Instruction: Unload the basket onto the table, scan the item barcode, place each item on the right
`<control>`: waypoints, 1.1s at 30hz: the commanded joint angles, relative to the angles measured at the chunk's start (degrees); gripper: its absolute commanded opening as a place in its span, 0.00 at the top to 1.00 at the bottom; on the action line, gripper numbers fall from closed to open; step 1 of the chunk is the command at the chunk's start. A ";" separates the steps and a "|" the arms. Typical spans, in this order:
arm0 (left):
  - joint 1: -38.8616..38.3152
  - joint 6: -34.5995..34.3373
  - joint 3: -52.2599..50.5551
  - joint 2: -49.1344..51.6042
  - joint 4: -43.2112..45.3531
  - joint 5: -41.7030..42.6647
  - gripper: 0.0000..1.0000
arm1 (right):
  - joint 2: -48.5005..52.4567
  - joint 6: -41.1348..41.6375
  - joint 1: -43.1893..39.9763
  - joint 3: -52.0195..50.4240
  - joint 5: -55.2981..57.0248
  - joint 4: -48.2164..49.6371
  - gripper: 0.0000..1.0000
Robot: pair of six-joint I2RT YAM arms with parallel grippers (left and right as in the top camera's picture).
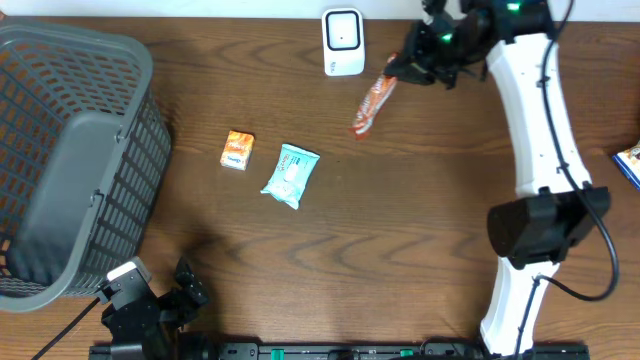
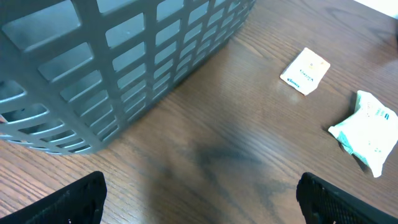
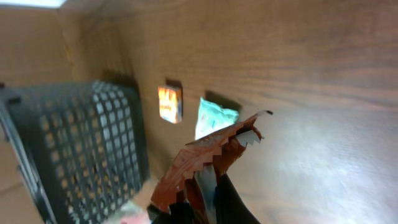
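My right gripper [image 1: 400, 68] is shut on one end of a long orange-red snack packet [image 1: 372, 104], holding it above the table just right of the white barcode scanner [image 1: 343, 42]. In the right wrist view the packet [image 3: 205, 158] sticks up from between the dark fingers [image 3: 233, 202], its serrated end on top. A small orange packet [image 1: 237, 150] and a light-teal pouch [image 1: 291, 175] lie on the wood mid-table. My left gripper [image 2: 199, 198] hangs open over bare wood at the front left, nothing between its fingers; the orange packet [image 2: 305, 71] and the pouch [image 2: 365, 130] lie ahead of it.
A large grey plastic basket [image 1: 70, 150] fills the left side of the table, close to the left arm [image 1: 150, 305]. A blue object [image 1: 630, 160] pokes in at the right edge. The white right arm [image 1: 540, 130] reaches along the right side.
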 commanded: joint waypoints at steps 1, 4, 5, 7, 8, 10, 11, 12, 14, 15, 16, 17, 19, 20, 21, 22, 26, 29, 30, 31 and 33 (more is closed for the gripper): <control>0.20 -0.07 -0.02 -0.09 0.02 -0.33 0.02 | -7.04 -6.47 -3.08 0.68 0.07 -3.23 0.99; 0.20 -0.07 -0.02 -0.09 0.02 -0.33 0.02 | -10.71 -4.79 -4.74 0.68 4.09 -4.79 0.99; 0.20 -0.07 -0.02 -0.09 0.02 -0.33 0.02 | -11.82 -2.75 -5.25 0.68 6.29 -5.40 0.99; 0.20 -0.07 -0.02 -0.09 0.02 -0.33 0.02 | -14.43 4.13 -6.12 0.63 15.58 -6.69 0.99; 0.20 -0.07 -0.02 -0.09 0.02 -0.33 0.02 | -15.52 7.30 -6.16 0.48 20.57 -6.86 0.99; 0.20 -0.07 -0.02 -0.09 0.02 -0.33 0.02 | -17.81 10.10 -5.51 -0.22 28.15 -5.88 0.99; 0.20 -0.07 -0.02 -0.09 0.02 -0.33 0.02 | -18.80 10.08 -5.11 -0.55 29.57 -5.25 0.99; 0.20 -0.04 -0.02 -0.09 0.02 -0.33 0.02 | -19.85 9.92 -4.66 -1.03 30.16 -4.35 0.99; 0.20 -0.07 -0.02 -0.09 0.02 -0.33 0.02 | -21.51 8.09 -4.04 -2.05 29.81 -1.57 0.99; 0.20 -0.07 -0.02 -0.09 0.02 -0.33 0.02 | -22.16 8.02 -3.76 -2.58 29.83 -0.15 0.99; 0.20 -0.07 -0.02 -0.09 0.02 -0.33 0.02 | -22.56 7.72 -3.54 -3.02 29.31 1.25 0.99; 0.20 -0.07 -0.02 -0.09 0.02 -0.33 0.02 | -22.75 7.10 -3.28 -3.39 28.00 2.89 0.98; 0.20 -0.07 -0.02 -0.09 0.02 -0.33 0.02 | -22.69 5.27 -2.67 -3.61 26.64 4.63 0.99; 0.20 -0.07 -0.02 -0.09 0.02 -0.33 0.02 | -22.40 5.35 -2.27 -3.63 27.74 4.17 0.99; 0.20 -0.07 -0.02 -0.09 0.02 -0.33 0.02 | -22.29 5.77 -1.70 -3.67 28.94 2.80 0.99; 0.20 -0.07 -0.02 -0.09 0.02 -0.33 0.02 | -21.94 7.41 -0.98 -3.91 30.91 0.48 0.99; 0.20 -0.07 -0.02 -0.09 0.02 -0.33 0.02 | -20.79 21.90 2.69 -7.37 40.54 -8.87 0.99; 0.20 -0.07 -0.02 -0.09 0.02 -0.33 0.02 | -20.76 27.06 7.17 -17.25 41.35 -4.94 0.99; 0.20 -0.07 -0.02 -0.09 0.02 -0.33 0.02 | -20.76 26.97 8.39 -20.72 40.17 -1.46 0.99; 0.20 -0.07 -0.02 -0.09 0.02 -0.33 0.02 | -20.76 26.69 9.55 -24.22 39.04 2.40 0.99; 0.20 -0.07 -0.02 -0.09 0.02 -0.33 0.02 | -20.79 23.80 11.67 -32.28 36.11 13.73 0.99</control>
